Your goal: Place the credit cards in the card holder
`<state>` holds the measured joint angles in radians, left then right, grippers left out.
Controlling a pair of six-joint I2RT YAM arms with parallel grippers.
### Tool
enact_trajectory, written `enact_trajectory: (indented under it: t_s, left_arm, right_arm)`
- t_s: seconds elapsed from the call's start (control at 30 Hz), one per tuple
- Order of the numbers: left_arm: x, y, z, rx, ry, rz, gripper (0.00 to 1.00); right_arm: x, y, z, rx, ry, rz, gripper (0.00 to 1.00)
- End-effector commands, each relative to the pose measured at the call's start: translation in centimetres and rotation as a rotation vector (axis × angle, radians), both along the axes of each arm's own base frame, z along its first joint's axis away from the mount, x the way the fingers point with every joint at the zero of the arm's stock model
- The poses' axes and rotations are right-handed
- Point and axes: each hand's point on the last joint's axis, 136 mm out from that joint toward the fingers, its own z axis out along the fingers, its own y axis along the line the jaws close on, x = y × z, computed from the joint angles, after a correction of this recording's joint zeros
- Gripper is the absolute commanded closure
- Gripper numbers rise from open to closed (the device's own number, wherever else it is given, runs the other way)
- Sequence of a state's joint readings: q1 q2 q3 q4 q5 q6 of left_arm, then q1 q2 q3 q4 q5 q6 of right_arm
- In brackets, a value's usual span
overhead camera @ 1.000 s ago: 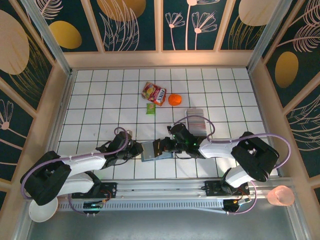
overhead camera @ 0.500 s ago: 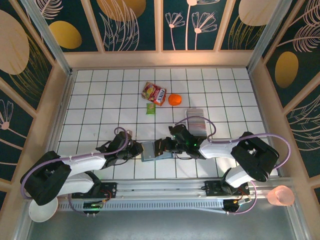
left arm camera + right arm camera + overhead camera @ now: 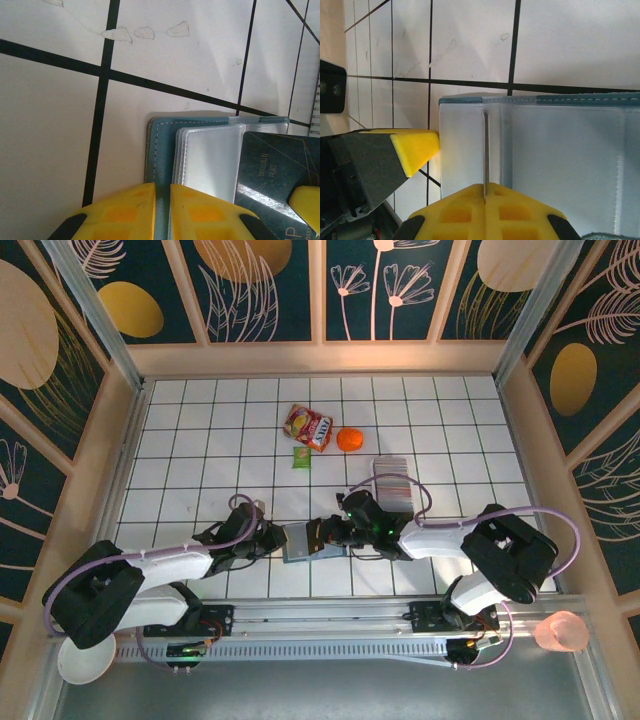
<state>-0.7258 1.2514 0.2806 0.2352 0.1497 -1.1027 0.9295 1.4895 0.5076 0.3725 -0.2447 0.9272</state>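
The teal-blue card holder (image 3: 298, 541) lies open on the tiles between my two grippers, its clear sleeves (image 3: 210, 160) facing up. My left gripper (image 3: 162, 192) is slightly open over the holder's teal cover (image 3: 161, 150) at its left edge. My right gripper (image 3: 485, 187) is shut on a dark credit card (image 3: 272, 170), seen edge-on as a thin line (image 3: 485, 150) over the sleeves (image 3: 560, 150). From above, the left gripper (image 3: 272, 540) is at the holder's left edge and the right gripper (image 3: 325, 533) is over its middle. More cards sit in the clear tray (image 3: 393, 480).
A snack packet (image 3: 308, 426), an orange (image 3: 349, 439) and a small green packet (image 3: 301, 457) lie further back. A pink cup (image 3: 562, 632) and a white bowl (image 3: 80, 660) stand beyond the near rail. The left finger (image 3: 415, 147) sits close beside the holder's corner.
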Motion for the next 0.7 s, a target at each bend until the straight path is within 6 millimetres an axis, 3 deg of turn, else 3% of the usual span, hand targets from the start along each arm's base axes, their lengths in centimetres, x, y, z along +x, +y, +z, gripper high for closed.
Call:
enact_trajectory:
  t_s: [0.0, 0.4, 0.67]
  left_arm:
    - [-0.6, 0.2, -0.7, 0.013, 0.024, -0.008, 0.85]
    - [-0.6, 0.2, -0.8, 0.015, 0.028, -0.009, 0.85]
    - [-0.7, 0.3, -0.9, 0.014, 0.030, -0.007, 0.85]
  right_arm:
    - [-0.5, 0.4, 0.0, 0.021, 0.003, 0.010, 1.00]
    - [-0.4, -0.8, -1.5, -0.034, 0.034, -0.041, 1.00]
    - [0.1, -1.2, -0.7, -0.028, 0.000, -0.063, 1.00]
